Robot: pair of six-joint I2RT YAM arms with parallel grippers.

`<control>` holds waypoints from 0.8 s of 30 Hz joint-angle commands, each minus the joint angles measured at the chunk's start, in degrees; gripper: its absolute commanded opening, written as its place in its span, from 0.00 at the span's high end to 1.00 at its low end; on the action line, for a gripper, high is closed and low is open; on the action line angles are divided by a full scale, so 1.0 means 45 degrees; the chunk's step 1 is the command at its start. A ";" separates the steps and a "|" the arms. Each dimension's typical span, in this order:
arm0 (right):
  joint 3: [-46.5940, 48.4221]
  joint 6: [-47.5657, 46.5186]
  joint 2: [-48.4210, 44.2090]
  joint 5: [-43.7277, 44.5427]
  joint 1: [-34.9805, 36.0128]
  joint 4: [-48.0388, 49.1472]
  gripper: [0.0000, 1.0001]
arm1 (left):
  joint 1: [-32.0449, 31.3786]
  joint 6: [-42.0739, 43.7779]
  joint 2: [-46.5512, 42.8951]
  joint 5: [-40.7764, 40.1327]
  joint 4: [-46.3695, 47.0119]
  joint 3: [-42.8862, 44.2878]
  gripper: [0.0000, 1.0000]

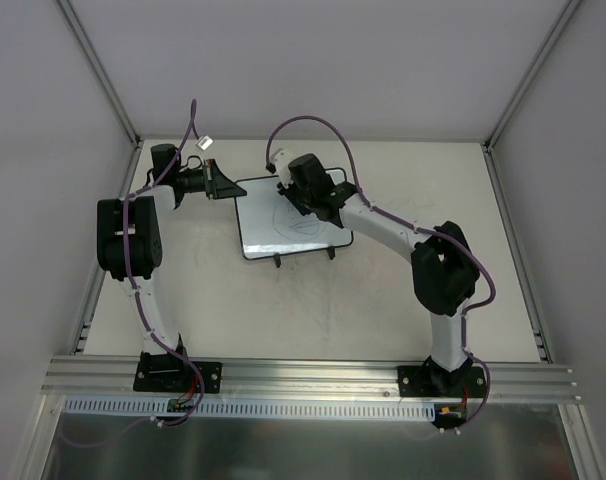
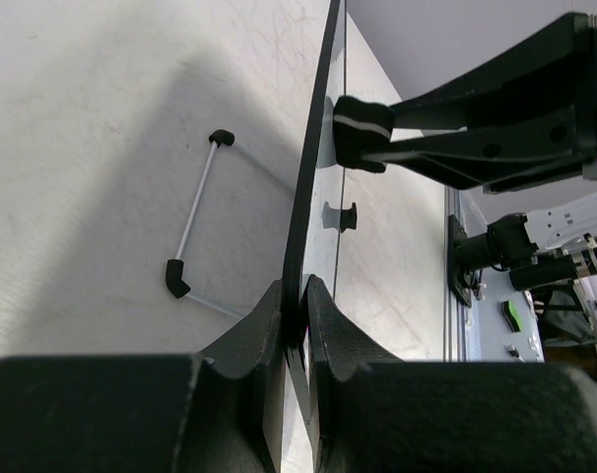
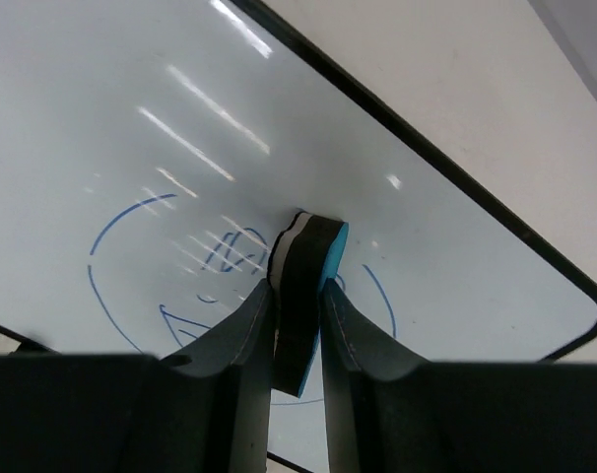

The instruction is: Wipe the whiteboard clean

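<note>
The whiteboard (image 1: 273, 225) stands tilted on the table, white with a thin black frame and two black feet. Blue marker lines (image 3: 116, 232) show on its face (image 3: 131, 118). My left gripper (image 1: 221, 183) is shut on the board's left edge (image 2: 313, 187), seen edge-on in the left wrist view, jaws pinching the frame (image 2: 297, 320). My right gripper (image 1: 301, 200) is shut on a blue, black and white eraser (image 3: 303, 286), whose tip presses on the board among the blue lines. The eraser and right fingers also show in the left wrist view (image 2: 363, 128).
The board's wire stand (image 2: 195, 222) with black end caps pokes out behind it. Grey enclosure walls ring the table (image 1: 313, 310). An aluminium rail (image 1: 313, 378) carries both arm bases at the near edge.
</note>
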 commanded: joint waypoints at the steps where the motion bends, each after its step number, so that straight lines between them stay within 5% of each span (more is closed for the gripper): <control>1: -0.0046 -0.1055 0.1371 -0.3249 0.0654 -0.0069 1.00 | -0.0431 0.1364 -0.0748 0.0071 0.0451 0.0168 1.00; 24: -0.0025 -0.0686 0.2777 -0.5186 0.1514 -0.1067 1.00 | -0.0353 0.1618 -0.0670 0.0051 -0.0057 0.0364 1.00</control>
